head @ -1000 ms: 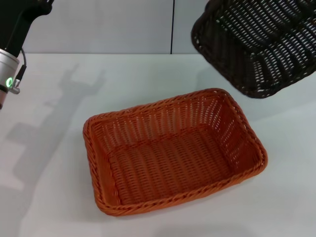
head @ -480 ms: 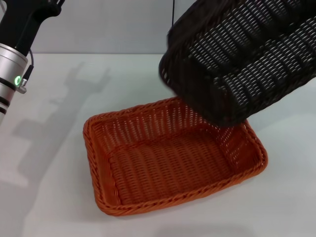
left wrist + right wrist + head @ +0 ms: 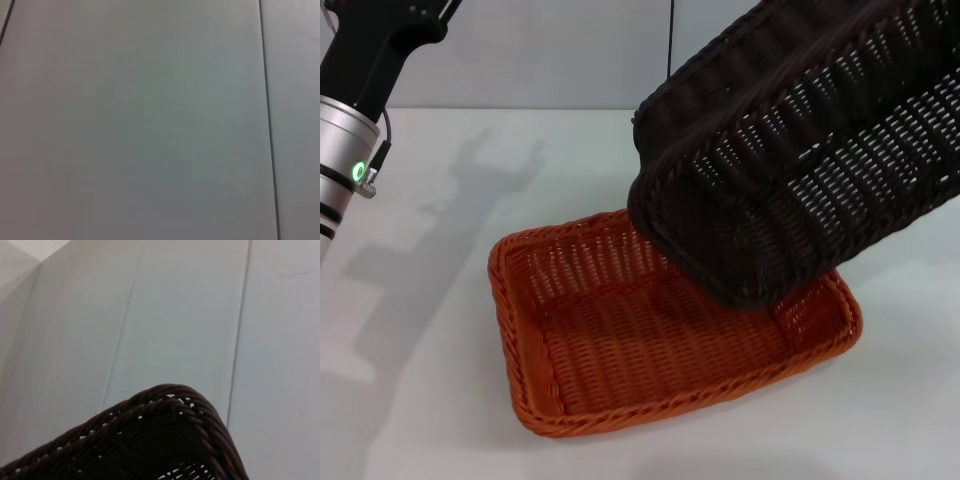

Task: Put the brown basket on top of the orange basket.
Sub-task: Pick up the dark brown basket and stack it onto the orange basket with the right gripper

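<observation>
The orange basket (image 3: 660,345) sits open side up on the white table in the head view. The brown basket (image 3: 800,150) hangs tilted in the air over the orange basket's far right part, its lowest corner down near the orange rim at the right. Whether it touches I cannot tell. Its braided rim also shows in the right wrist view (image 3: 165,435). The right gripper itself is out of view past the head view's right edge. The left arm (image 3: 365,95) is raised at the far left; its gripper does not show.
The white table (image 3: 420,300) spreads around the orange basket, with a grey panelled wall (image 3: 550,50) behind it. The left wrist view shows only that grey wall (image 3: 150,120).
The brown basket has come down and to the left from the upper right, from beside the orange basket to over it. The left arm has shifted slightly right.
</observation>
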Action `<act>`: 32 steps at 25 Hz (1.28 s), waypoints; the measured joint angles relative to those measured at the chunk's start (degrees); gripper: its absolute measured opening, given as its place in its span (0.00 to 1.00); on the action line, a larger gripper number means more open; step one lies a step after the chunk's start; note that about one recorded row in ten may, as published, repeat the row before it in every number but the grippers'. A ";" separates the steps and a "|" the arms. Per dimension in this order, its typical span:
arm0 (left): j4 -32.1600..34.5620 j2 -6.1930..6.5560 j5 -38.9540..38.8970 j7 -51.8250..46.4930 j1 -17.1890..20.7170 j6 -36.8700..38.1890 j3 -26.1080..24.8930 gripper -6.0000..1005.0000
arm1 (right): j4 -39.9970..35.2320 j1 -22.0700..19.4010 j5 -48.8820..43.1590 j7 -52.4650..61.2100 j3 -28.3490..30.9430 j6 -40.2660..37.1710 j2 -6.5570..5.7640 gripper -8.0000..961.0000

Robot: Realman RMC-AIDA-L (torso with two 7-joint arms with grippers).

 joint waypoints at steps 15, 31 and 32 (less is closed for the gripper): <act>-0.69 0.08 0.01 -0.17 -0.26 -0.01 0.90 0.84 | 12.87 -0.20 1.93 -5.30 -0.50 1.97 2.11 0.20; -0.75 0.28 0.13 0.48 -1.12 -2.60 1.71 0.84 | 24.44 1.84 1.92 -10.40 -5.50 4.57 4.95 0.20; -0.75 0.30 0.14 0.48 -1.23 -2.82 1.71 0.84 | 25.30 1.99 1.95 -10.50 -5.34 4.68 5.02 0.20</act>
